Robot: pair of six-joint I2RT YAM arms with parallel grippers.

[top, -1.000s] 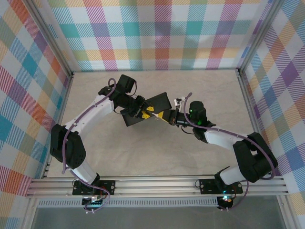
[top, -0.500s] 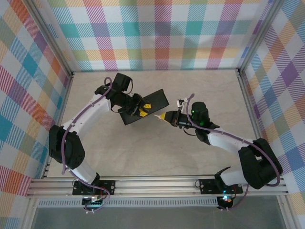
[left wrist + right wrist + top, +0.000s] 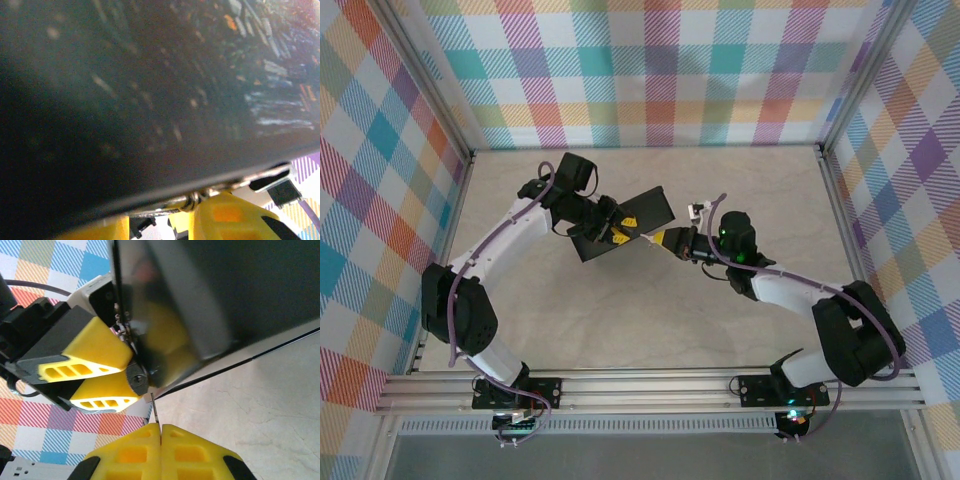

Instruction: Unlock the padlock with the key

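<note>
Plaid walls in pastel checks close in a pale, marbled table, and both arms reach toward its middle, their tips nearly meeting. From above, the left arm curves in from the left and the right arm from the right, with a dark rectangular tin lying at a slant between them, nearer the left arm's wrist. The left gripper has its yellow fingers drawn narrow at the tin's near edge, and in the right wrist view the padlock – a small dark rounded body with a bit of silvery metal above it – sits between those fingertips, right against the tin's corner. The grip looks to be on the lock, though whether the fingers also catch the tin's edge I cannot tell. The right gripper has its two yellow fingers pressed together, and the key stands up out of the seam between them as a thin pale sliver. The key's tip is just under the lock's dark body, very near it – whether it touches or has entered the keyhole cannot be made out. In the left wrist view the tin's dark, faintly speckled face lies close and blurred across the lens, with the yellow fingers and a glint of silvery metal under its lower edge.
</note>
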